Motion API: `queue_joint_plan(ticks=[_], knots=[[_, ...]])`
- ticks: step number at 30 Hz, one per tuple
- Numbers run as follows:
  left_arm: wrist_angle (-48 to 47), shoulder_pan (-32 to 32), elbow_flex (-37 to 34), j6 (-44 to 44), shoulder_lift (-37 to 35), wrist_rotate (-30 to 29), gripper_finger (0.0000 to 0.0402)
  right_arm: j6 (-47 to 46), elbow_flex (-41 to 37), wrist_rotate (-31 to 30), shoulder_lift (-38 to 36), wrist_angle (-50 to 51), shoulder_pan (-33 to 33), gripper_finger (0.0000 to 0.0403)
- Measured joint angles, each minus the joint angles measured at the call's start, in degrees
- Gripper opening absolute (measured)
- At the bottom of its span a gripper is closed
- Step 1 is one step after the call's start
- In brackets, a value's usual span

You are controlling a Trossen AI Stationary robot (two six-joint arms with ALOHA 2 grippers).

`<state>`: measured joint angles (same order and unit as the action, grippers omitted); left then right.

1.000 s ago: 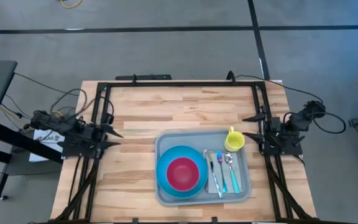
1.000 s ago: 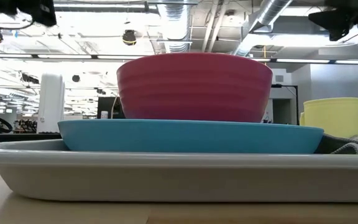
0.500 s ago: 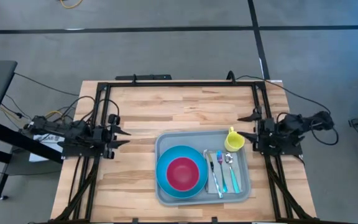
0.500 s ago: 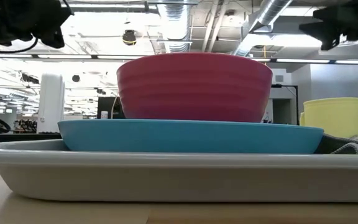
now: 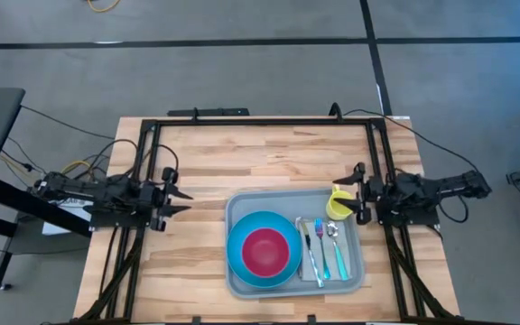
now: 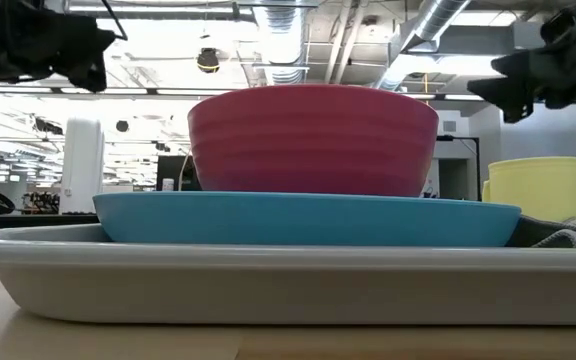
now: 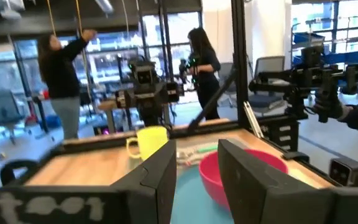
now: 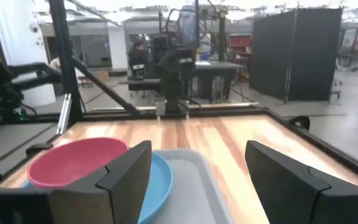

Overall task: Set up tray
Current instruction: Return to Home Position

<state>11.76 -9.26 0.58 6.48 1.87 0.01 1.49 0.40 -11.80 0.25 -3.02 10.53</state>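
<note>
The grey tray point(image 5: 242, 204) lies on the wooden table, right of centre. On it sits a blue plate point(image 5: 242, 257) with a red bowl point(image 5: 266, 252) inside, a yellow cup point(image 5: 338, 205) at the far right corner, and cutlery point(image 5: 322, 247) on a grey napkin. My left gripper point(image 5: 184, 199) hovers open, left of the tray. My right gripper point(image 5: 357, 191) is open above the cup, as the low view shows point(image 6: 513, 90). The cup stays out of the right wrist view.
A black frame point(image 5: 260, 122) runs along the table's far edge and both sides. Bare wood lies far of and left of the tray. Two people point(image 7: 61, 68) stand in the room beyond the table. Cables trail from both arms off the table sides.
Both arms have reached in from the table's sides. The left gripper moved right toward the tray and came lower. The right gripper moved left toward the yellow cup and came lower. The tray and its contents have stayed still.
</note>
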Motion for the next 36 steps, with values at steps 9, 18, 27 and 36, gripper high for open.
queue_joint_plan(ticks=[9, 18, 27, 36], knots=[[-7.51, -0.02, -0.07, -1.99, 0.0, 0.08, 0.0107, -3.74, 0.0, 1.27, 2.08, 0.37, -0.02, 0.0255], [-9.83, -0.02, -0.12, -8.44, 0.0, -0.44, 0.0107, -11.0, -0.02, 1.34, 2.06, 0.39, -0.03, 0.0255], [-9.87, -0.02, -0.15, -8.29, 0.0, -0.53, 0.0107, -11.05, -0.02, 1.32, 2.06, 0.41, -0.03, 0.0255], [-9.9, -0.04, -0.17, -8.33, 0.0, -0.61, 0.0107, -11.07, -0.04, 1.3, 2.06, 0.41, -0.03, 0.0255]])
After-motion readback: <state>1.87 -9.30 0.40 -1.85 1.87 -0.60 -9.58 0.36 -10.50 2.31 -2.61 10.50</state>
